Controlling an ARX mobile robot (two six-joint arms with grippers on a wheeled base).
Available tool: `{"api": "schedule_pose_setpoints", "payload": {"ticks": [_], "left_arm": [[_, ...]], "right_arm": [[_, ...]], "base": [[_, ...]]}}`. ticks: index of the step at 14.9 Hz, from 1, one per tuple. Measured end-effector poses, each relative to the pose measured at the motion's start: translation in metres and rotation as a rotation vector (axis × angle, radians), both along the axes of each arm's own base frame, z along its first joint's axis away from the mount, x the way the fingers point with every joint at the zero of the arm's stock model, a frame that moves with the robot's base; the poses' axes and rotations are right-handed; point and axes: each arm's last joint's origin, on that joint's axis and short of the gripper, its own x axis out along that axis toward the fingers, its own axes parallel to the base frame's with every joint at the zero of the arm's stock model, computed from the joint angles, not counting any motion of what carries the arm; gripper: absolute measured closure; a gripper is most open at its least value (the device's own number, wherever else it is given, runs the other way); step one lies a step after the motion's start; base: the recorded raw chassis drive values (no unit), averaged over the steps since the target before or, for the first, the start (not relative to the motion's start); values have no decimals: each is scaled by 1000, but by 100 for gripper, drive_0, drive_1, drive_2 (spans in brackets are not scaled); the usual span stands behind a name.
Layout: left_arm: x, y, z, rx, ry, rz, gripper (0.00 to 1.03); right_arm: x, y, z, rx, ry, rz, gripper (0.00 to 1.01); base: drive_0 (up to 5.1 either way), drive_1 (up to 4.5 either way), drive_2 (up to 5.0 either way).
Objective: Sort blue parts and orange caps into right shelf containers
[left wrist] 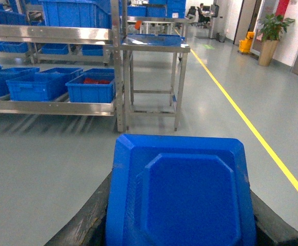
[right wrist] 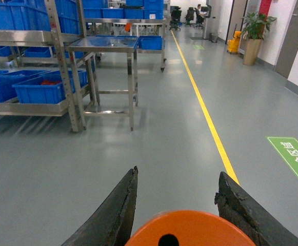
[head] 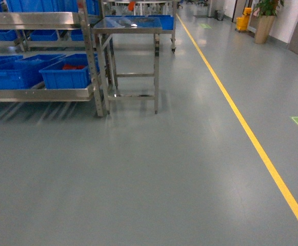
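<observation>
glossy blue part [left wrist: 182,197] fills the left gripper [left wrist: 179,225]'s clasp; right gripper [right wrist: 177,215] pinches a round orange cap [right wrist: 190,230].

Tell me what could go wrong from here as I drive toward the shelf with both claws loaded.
1. The steel table juts out beside the shelf; a wide approach could clip its legs.
2. The left claw carries a blue part covering the lower middle of its wrist view, hiding close obstacles.
3. The orange cap in the right claw sits only partly in view, so slippage could go unnoticed.

No readable text on anything except the green floor sign
</observation>
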Motion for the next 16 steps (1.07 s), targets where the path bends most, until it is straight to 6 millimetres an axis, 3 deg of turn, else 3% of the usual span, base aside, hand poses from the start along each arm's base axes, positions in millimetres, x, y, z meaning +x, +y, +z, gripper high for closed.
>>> {"api": "schedule_pose_setpoints", "payload": {"ticks": [16], "left_arm": [[0,0,0,0,3,1,59]], "right_arm": [[0,0,0,0,-1,0,59]], "base": [[-3,424,-430]]}}
